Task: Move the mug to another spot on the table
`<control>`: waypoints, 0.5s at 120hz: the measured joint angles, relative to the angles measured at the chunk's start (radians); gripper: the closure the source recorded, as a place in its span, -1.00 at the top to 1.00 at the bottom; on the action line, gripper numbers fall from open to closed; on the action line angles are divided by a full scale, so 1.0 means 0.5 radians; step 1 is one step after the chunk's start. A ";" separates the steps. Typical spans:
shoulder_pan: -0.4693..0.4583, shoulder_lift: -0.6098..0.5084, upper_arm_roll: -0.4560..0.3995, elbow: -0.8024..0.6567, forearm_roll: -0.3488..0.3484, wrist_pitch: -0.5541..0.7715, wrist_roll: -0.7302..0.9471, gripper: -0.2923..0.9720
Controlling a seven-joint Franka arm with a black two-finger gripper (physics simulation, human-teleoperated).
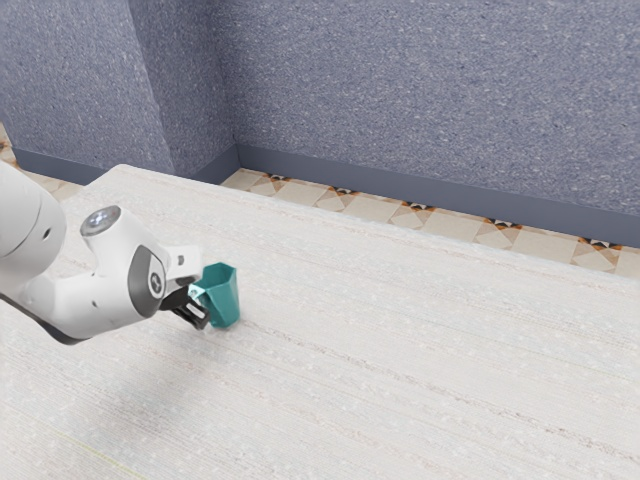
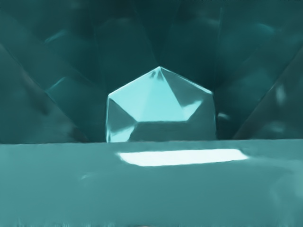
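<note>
Hand: our hand (image 1: 197, 306) is clamped on the mug, black fingers pinching its wall on the side facing the arm, so it's holding, not gaping.
Mug: teal, faceted mug (image 1: 225, 295), low over the counter toward the exterior view's left, right at the end of the arm. It looks a bit tilted rather than dead upright.
Contact: we honestly can't tell if the mug's base is touching the counter or riding just above it.
Wrist view: we're looking straight into the mug; teal walls all around, a pale angular bottom in the middle, and a blurry teal band close under the hand.
Arm: our white arm (image 1: 90, 290) comes in from the exterior view's left, bent low over the counter.
Counter: pale, speckled counter (image 1: 420, 340), stretching off to the exterior view's right.
Background: grey-blue wall (image 1: 430, 90) behind, with a strip of patterned tile floor (image 1: 400, 212) between it and the counter's far edge.
</note>
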 joint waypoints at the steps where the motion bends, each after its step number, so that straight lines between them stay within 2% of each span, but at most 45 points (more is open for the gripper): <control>1: 0.000 0.000 0.000 0.001 0.000 -0.001 0.003 -0.46; 14: 0.002 0.005 0.000 0.003 0.000 -0.013 0.035 -0.09; 26: 0.003 -0.006 0.000 0.002 0.001 -0.020 0.060 0.15; 41: 0.005 -0.079 0.000 -0.020 0.001 -0.028 0.087 0.32; 60: 0.005 -0.318 0.000 -0.099 0.002 -0.047 0.115 0.43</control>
